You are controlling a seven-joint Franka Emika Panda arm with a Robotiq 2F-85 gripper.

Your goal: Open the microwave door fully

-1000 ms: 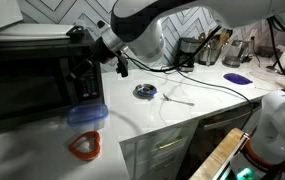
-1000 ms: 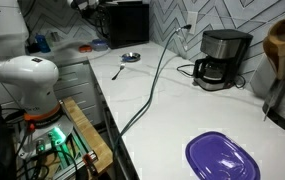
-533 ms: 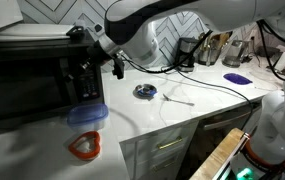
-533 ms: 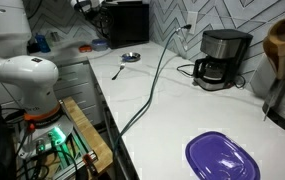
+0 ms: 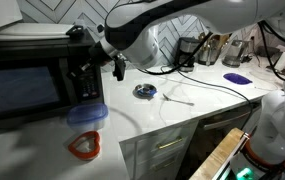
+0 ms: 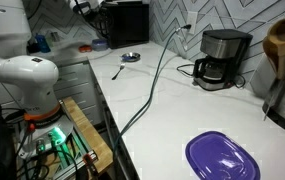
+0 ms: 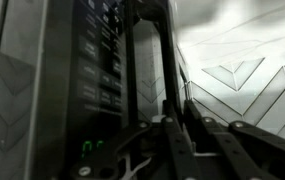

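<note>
The microwave door [image 5: 24, 95], fronting the microwave [image 5: 17, 48] on the worktop [image 5: 187, 118], looks rigid, hinged and glass-paned; grip its free edge beside the button panel [image 7: 97, 62], where the pincer [image 5: 85, 70] sits, nearly closed.

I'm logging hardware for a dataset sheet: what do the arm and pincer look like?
The arm is glossy white with rounded joint shells; its base is white too. The pincer is black, showing dark linkage bars in the wrist view.
</note>
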